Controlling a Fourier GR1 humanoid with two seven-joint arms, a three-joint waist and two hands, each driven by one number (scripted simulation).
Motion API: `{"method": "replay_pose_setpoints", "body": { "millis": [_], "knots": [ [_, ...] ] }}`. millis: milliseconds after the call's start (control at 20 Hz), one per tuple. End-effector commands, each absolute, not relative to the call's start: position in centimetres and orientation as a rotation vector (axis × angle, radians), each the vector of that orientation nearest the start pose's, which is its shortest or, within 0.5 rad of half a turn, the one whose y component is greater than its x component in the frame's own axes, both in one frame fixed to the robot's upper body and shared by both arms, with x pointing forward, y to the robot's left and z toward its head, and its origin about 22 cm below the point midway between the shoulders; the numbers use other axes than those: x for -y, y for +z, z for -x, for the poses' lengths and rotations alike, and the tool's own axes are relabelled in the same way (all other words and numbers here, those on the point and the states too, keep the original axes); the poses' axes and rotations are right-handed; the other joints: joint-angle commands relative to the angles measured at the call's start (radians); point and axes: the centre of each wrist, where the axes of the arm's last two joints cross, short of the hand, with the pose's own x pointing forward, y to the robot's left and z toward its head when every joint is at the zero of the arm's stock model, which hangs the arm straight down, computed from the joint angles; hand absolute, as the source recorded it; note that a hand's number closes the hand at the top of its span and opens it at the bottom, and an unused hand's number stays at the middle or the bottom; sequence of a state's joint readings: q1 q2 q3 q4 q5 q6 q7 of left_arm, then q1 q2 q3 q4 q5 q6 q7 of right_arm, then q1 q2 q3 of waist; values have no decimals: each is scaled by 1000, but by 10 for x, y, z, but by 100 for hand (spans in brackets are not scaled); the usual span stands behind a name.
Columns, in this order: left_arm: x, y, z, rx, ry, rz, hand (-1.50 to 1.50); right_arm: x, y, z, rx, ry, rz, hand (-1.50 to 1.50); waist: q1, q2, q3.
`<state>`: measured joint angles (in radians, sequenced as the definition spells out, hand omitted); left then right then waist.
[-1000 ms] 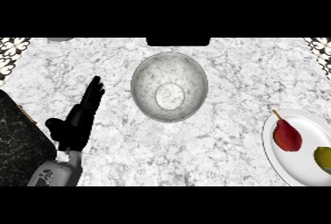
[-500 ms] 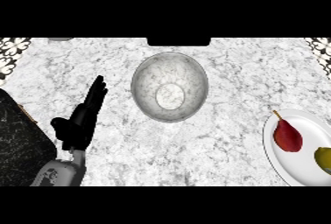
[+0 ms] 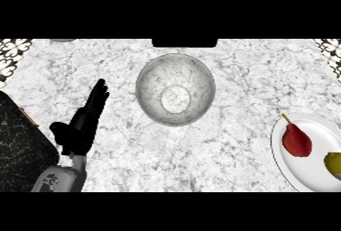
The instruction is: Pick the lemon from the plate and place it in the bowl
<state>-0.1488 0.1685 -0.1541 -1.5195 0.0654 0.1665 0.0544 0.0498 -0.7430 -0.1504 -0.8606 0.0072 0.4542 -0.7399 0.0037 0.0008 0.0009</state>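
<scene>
Head view, red pear (image 3: 297, 140) beside lemon (image 3: 333, 163), plate (image 3: 301, 173)

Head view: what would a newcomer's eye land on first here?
Probably the bowl, nothing in it, at centre on the marble counter. Next, the white plate at the right edge with a red pear and the lemon, then the open left hand at the left.
</scene>
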Motion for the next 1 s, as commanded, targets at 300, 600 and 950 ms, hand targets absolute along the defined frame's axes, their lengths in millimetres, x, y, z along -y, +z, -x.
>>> {"method": "replay_pose_setpoints", "body": {
  "millis": [300, 600, 950],
  "knots": [
    [-209, 26, -270, 1594, -110, -57, 0, 510, -41, -173, 1472, 621, 170, -150, 0, 0, 0],
    [-205, 34, -280, 1580, -106, -77, 0, 488, -50, -179, 1530, 803, 112, 150, -4, 0, 1],
    [-195, 25, -277, 1585, -125, -58, 0, 487, -45, -178, 1582, 827, 92, 150, -9, -1, -1]
  ]
}}
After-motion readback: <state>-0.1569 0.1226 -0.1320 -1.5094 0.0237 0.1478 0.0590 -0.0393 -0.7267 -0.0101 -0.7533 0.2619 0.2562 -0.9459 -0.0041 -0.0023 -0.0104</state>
